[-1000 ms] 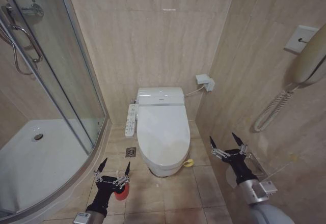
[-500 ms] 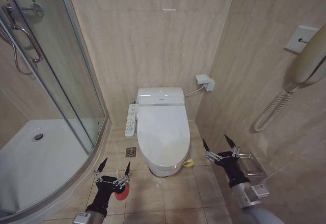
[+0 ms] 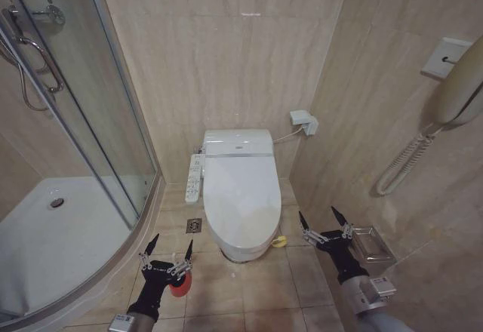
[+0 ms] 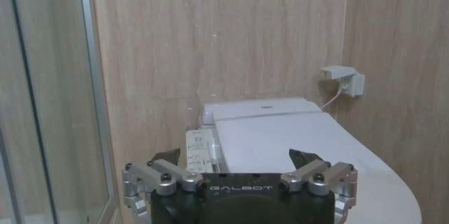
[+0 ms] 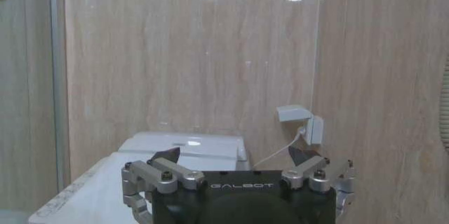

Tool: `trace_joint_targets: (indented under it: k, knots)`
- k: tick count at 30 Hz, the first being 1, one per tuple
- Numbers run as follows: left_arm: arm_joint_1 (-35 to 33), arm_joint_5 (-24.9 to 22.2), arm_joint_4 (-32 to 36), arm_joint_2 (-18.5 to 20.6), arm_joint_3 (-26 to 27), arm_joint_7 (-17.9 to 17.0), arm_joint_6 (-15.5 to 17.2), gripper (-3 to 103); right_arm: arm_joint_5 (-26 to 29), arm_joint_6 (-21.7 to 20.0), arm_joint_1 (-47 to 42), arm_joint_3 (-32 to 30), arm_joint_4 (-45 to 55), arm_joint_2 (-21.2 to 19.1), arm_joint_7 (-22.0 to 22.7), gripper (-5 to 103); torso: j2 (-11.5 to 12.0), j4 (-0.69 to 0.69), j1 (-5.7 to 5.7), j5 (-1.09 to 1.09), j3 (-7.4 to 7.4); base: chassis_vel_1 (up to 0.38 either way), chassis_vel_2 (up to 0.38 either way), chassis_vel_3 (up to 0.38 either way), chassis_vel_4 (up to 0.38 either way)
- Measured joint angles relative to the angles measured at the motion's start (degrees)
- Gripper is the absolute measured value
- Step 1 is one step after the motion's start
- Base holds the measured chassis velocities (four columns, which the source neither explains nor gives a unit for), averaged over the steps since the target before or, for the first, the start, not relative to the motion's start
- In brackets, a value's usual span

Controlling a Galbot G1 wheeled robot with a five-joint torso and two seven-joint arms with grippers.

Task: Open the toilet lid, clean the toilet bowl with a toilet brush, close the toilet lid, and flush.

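While the toilet lid (image 3: 241, 196) lies closed on the toilet bowl (image 3: 235, 250), the right gripper (image 3: 324, 225) hovers just beside its front with fingers spread; the left gripper (image 3: 169, 249), also spread, hangs above a red cup (image 3: 179, 285).

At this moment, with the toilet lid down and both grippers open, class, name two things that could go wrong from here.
1. The right gripper, fingers open, hovers beside the closed toilet lid; its small yellow-green loop sits low near the floor, so a grab could miss it.
2. The left gripper hangs right over the red cup holder and might tip it.
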State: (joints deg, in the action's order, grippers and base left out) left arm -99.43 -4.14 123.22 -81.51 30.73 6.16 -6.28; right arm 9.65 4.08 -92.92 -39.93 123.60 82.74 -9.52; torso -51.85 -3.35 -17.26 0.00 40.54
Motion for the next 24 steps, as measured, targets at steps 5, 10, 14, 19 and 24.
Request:
trace_joint_targets:
  k: [5,10,14,19,24]
  knots:
    - [0.0,0.0,0.0,0.0,0.0,0.0,0.0,100,0.0,0.0,0.0,0.0,0.0,0.0,0.0,100,0.0,0.0,0.0,0.0,0.0,0.0,0.0,0.0,0.0]
    - [0.0,0.0,0.0,0.0,0.0,0.0,0.0,100,0.0,-0.1,0.0,0.0,0.0,0.0,0.0,100,0.0,0.0,0.0,0.0,0.0,0.0,0.0,0.0,0.0]
    - [0.0,0.0,0.0,0.0,0.0,0.0,0.0,100,0.0,-0.1,0.0,0.0,0.0,0.0,0.0,100,0.0,0.0,0.0,0.0,0.0,0.0,0.0,0.0,0.0]
    - [0.0,0.0,0.0,0.0,0.0,0.0,0.0,100,0.0,-0.1,0.0,0.0,0.0,0.0,0.0,100,0.0,0.0,0.0,0.0,0.0,0.0,0.0,0.0,0.0]
    - [0.0,0.0,0.0,0.0,0.0,0.0,0.0,100,0.0,-0.1,0.0,0.0,0.0,0.0,0.0,100,0.0,0.0,0.0,0.0,0.0,0.0,0.0,0.0,0.0]
